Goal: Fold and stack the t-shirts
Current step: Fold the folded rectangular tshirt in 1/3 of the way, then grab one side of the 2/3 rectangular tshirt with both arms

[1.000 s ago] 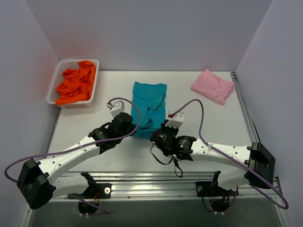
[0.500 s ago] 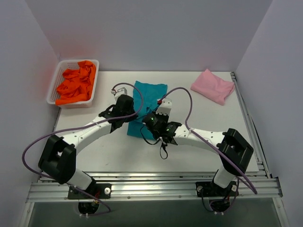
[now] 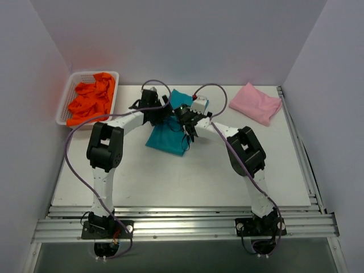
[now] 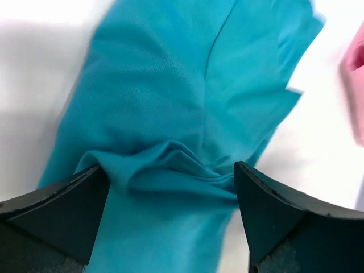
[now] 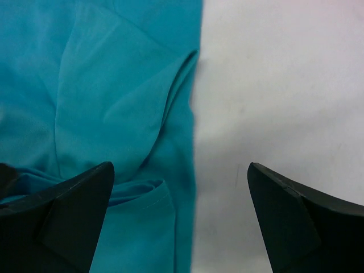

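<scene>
White tabletop (image 3: 170,182), enclosed by pale grey walls. A teal-turquoise soft cloth t-shirt (image 3: 166,136) is seen lying rumpled at the far middle of the table. A folded light pink t-shirt (image 3: 256,103) is placed at the far right. Crumpled bright orange t-shirts (image 3: 91,101) are heaped in a white plastic lattice basket (image 3: 64,106) at the far left. Both arms are stretched over the teal shirt's middle. The left gripper (image 4: 169,168) is spread wide, its jaws straddling a bunched ridge of teal cloth. The right gripper (image 5: 179,168) is likewise spread wide and is poised over the shirt's edge, with cloth on one side and bare table on the other.
</scene>
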You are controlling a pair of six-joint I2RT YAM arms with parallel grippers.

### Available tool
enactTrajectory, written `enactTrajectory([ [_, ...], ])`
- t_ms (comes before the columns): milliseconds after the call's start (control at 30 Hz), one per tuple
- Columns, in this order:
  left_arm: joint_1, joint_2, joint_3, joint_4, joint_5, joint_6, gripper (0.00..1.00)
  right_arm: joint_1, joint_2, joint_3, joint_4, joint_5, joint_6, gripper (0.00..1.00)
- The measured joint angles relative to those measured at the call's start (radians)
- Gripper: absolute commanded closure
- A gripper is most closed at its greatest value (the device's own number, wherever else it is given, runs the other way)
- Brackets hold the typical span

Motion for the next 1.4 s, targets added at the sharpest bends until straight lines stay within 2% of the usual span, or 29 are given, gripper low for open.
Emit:
enactTrajectory([
  [133,0.04,0.056,0.193,-0.048,0.049,0.006,0.04,-0.061,0.051,0.148,-0.075,-0.006,-0.013,0.0],
  [233,0.053,0.022,0.223,-0.055,0.052,0.024,0.04,-0.079,0.025,0.197,-0.088,0.01,-0.028,0.0],
  [300,0.058,-0.021,0.21,-0.061,0.052,0.036,0.04,-0.072,-0.029,0.152,-0.079,0.02,-0.031,0.0],
  [433,0.063,-0.171,0.112,-0.055,0.039,0.055,0.04,-0.036,-0.192,-0.045,-0.053,0.023,-0.021,0.0],
  [567,0.064,-0.385,-0.102,-0.035,-0.025,0.057,0.04,0.03,-0.352,-0.28,0.035,0.008,0.008,0.0],
  [667,0.066,-0.515,-0.309,0.02,-0.075,0.051,0.04,0.11,-0.396,-0.4,0.114,-0.026,0.029,0.0],
  [767,0.066,-0.553,-0.472,0.065,-0.117,0.042,0.04,0.179,-0.389,-0.483,0.195,-0.082,0.051,0.01],
  [933,0.066,-0.541,-0.632,0.074,-0.157,0.02,0.02,0.231,-0.322,-0.504,0.28,-0.131,0.075,0.03],
  [1167,0.066,-0.541,-0.645,0.134,-0.175,0.019,0.02,0.231,-0.206,-0.492,0.35,-0.142,0.09,0.06],
  [1300,0.068,-0.541,-0.649,0.15,-0.186,0.019,0.02,0.231,-0.175,-0.46,0.378,-0.147,0.102,0.17],
  [1400,0.069,-0.541,-0.652,0.161,-0.188,0.019,0.02,0.231,-0.148,-0.437,0.407,-0.141,0.103,0.21],
])
